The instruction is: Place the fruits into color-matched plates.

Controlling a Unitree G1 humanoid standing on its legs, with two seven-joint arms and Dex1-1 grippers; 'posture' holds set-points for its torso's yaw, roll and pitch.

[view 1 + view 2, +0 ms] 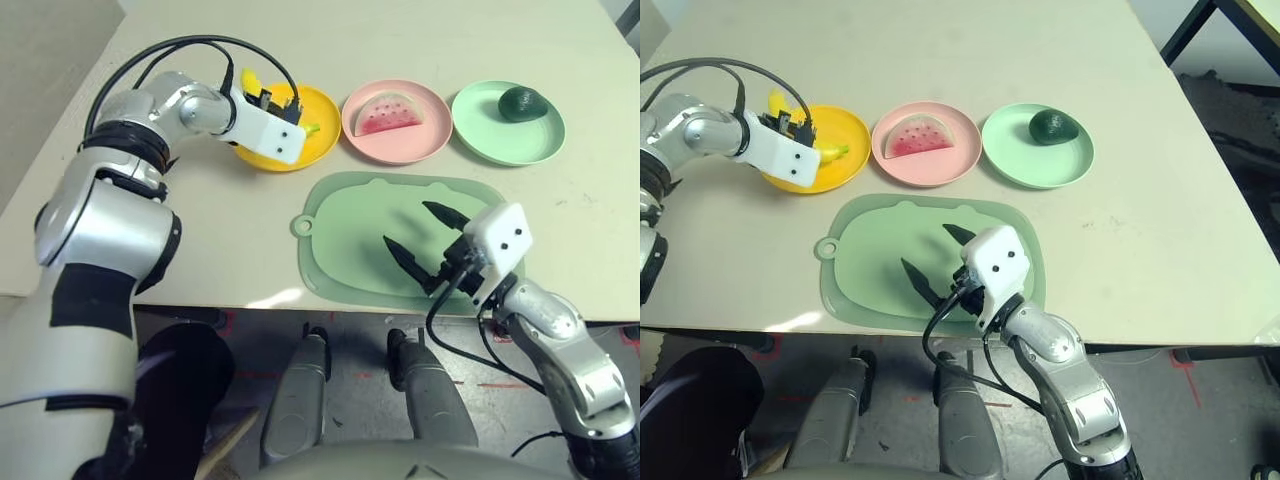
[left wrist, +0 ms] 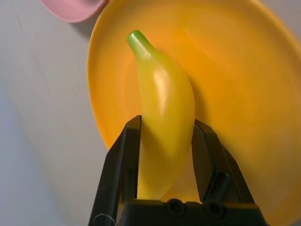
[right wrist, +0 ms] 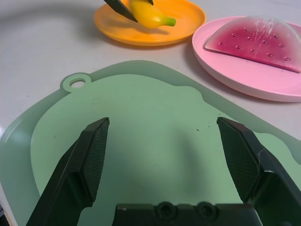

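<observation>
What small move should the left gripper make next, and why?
Probably open the left gripper and let go. Its fingers are shut on the banana, which is already over the yellow plate. The watermelon wedge lies in the pink plate and the avocado in the mint green plate, so only this release seems left.

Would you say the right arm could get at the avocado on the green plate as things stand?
Probably yes. The right gripper hangs open and empty over the cutting mat, and the avocado lies uncovered on the mint green plate on that side, with nothing between them.
</observation>
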